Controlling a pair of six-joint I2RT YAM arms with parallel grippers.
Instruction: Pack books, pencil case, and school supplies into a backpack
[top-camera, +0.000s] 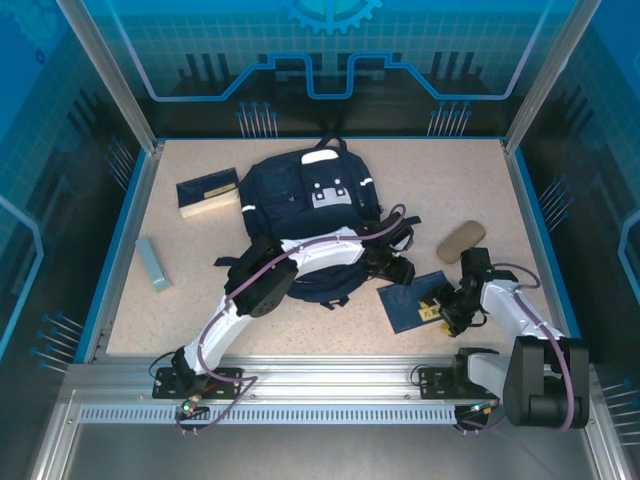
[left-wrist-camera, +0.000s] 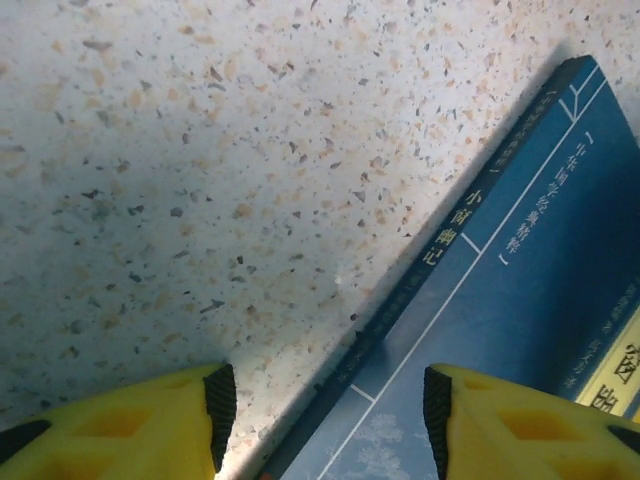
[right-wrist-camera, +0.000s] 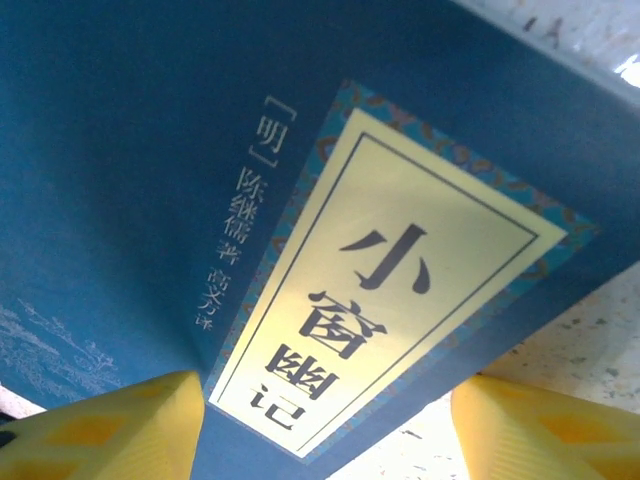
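The large navy backpack (top-camera: 310, 195) lies at the table's middle. One navy book (top-camera: 208, 193) rests to its left. A second book (top-camera: 408, 300) lies flat to the right of the backpack. My left gripper (top-camera: 402, 268) is open at this book's far edge. In the left wrist view the left gripper (left-wrist-camera: 325, 420) straddles the spine of the book (left-wrist-camera: 520, 300), with one finger over the table and one over the cover. My right gripper (top-camera: 447, 312) is open at the near right corner. In the right wrist view the right gripper (right-wrist-camera: 325, 425) has the book's yellow label (right-wrist-camera: 400, 300) between its fingers. A tan pencil case (top-camera: 461, 240) lies just beyond.
A pale blue oblong item (top-camera: 153, 263) lies near the left edge. The left arm reaches across the backpack's lower part. A blue raised rim (top-camera: 120, 240) borders the speckled table (top-camera: 250, 310).
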